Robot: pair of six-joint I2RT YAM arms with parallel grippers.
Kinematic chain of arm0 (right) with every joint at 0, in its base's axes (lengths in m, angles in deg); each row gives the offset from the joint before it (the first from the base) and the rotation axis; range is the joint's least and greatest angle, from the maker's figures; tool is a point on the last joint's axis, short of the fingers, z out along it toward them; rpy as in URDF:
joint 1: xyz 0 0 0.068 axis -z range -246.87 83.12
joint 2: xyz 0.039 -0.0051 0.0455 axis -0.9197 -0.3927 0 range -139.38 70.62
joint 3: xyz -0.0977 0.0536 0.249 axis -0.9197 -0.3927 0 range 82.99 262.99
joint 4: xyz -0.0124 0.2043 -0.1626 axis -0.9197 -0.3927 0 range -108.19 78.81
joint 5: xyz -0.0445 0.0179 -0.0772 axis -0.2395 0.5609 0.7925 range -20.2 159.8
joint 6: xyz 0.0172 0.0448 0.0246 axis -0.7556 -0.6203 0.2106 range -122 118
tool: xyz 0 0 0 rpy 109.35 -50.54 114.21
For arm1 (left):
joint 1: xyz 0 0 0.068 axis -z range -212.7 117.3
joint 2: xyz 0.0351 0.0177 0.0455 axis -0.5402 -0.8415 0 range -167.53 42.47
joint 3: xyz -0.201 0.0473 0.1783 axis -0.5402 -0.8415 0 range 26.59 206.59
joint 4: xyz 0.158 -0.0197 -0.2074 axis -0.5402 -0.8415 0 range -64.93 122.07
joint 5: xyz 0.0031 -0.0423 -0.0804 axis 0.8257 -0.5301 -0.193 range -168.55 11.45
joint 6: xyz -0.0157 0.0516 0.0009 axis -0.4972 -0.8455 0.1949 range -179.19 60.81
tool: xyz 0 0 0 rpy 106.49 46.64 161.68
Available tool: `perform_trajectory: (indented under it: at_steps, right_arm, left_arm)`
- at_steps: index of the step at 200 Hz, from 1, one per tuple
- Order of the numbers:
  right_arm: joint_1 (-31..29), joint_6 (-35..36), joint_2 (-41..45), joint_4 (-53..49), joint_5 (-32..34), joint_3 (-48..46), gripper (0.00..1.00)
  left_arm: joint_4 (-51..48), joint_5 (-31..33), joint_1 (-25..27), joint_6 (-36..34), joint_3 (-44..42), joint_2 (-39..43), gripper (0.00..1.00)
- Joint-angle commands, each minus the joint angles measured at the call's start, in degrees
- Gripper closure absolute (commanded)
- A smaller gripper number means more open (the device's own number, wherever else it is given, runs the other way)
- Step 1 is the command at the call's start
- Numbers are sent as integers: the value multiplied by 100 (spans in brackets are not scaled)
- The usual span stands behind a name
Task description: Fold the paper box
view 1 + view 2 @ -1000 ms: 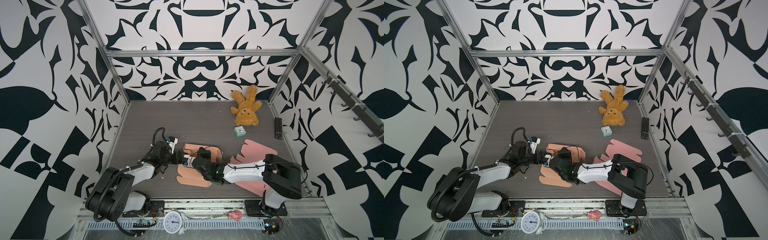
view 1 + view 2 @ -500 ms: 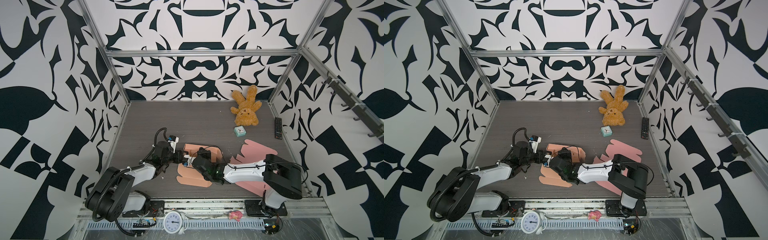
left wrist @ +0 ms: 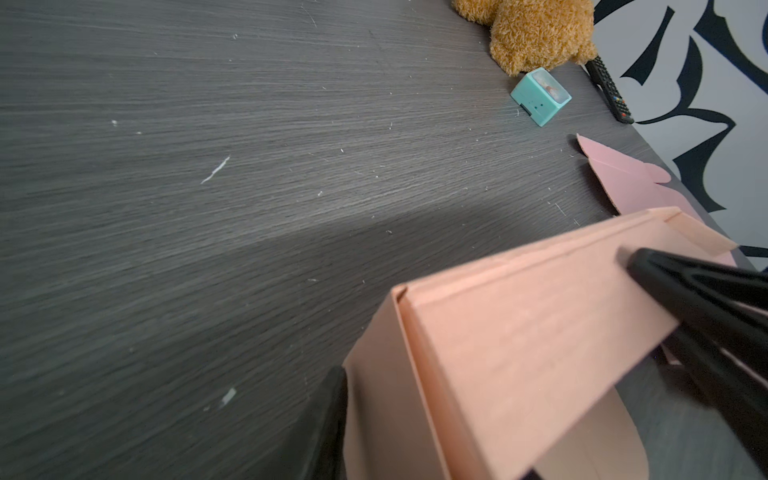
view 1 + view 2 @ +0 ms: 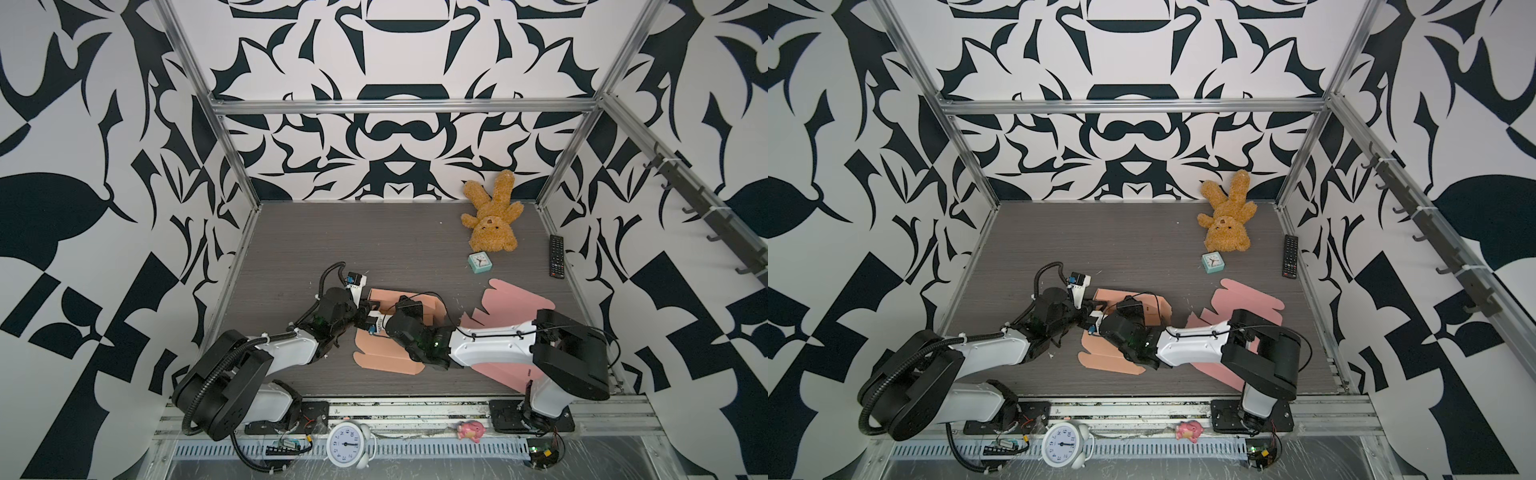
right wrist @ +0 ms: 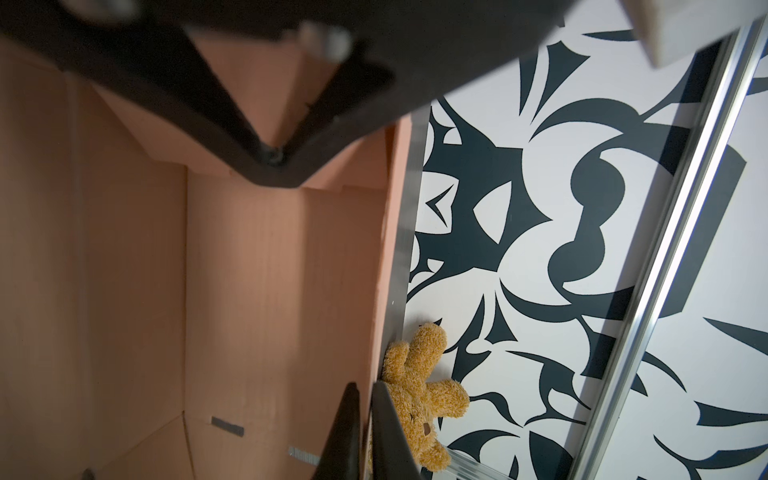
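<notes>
1. The paper box (image 4: 384, 353), a peach card blank partly raised into a tray, is lying on the table (image 4: 374, 241). It is sitting near the front edge and about midway across, with one flat flap stretching toward the robot.
2. The box is sitting right between the two arms. The left arm is reaching in from the left. The right arm is reaching across from the right, passing over a pink sheet (image 4: 519, 299) that is lying flat beside the work.
3. The left hand (image 3: 484, 316) is standing partly open astride the box's left end. One finger (image 3: 328, 428) is lying against the outside of the short end wall, and the other is resting on a long, leaning panel. Whether it is squeezing or only touching, I cannot tell.
4. The right hand (image 5: 366, 390) is all but closed. Its fingers appear to be pinching the thin top edge of a raised wall, with the box's inside on one flank and the teddy bear (image 5: 419, 395) showing beyond.
5. The long panel is running across the table, away from the left hand and toward the pink sheet. Its crease is therefore lying along that hand's reach, not across it.
6. In my judgement the left hand is sitting nearer that panel and is looking better placed to roll it inward, while the right hand is bracing the opposite wall.
</notes>
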Motion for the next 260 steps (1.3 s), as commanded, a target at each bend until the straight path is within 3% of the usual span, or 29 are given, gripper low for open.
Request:
perform_trajectory:
  at_steps: [1, 40, 80, 131, 193, 218, 260]
  right_arm:
    - [-73, -141, 120, -69, -166, 39, 90]
    - [-102, -282, 193, -173, -255, 83, 87]
    - [-100, -729, 467, -362, -423, 94, 70]
    - [-134, -1727, 1016, -925, -687, 30, 55]
    - [-244, -2881, 1537, -1386, -1181, -88, 46]
    - [-242, -3606, 1935, -1591, -2013, 106, 39]
    - [220, -4943, 2064, -2255, -3145, 1205, 41]
  left_arm:
    - [225, 306, 138, -190, -131, 42, 60]
    - [256, 603, 323, -330, -173, 80, 65]
    - [471, 766, 464, -358, -246, 10, 70]
    - [471, 881, 516, -434, -260, 49, 73]
    - [454, 985, 577, -489, -247, 15, 73]
    - [439, 1050, 595, -532, -272, 68, 73]
    - [403, 1115, 597, -542, -295, 192, 74]
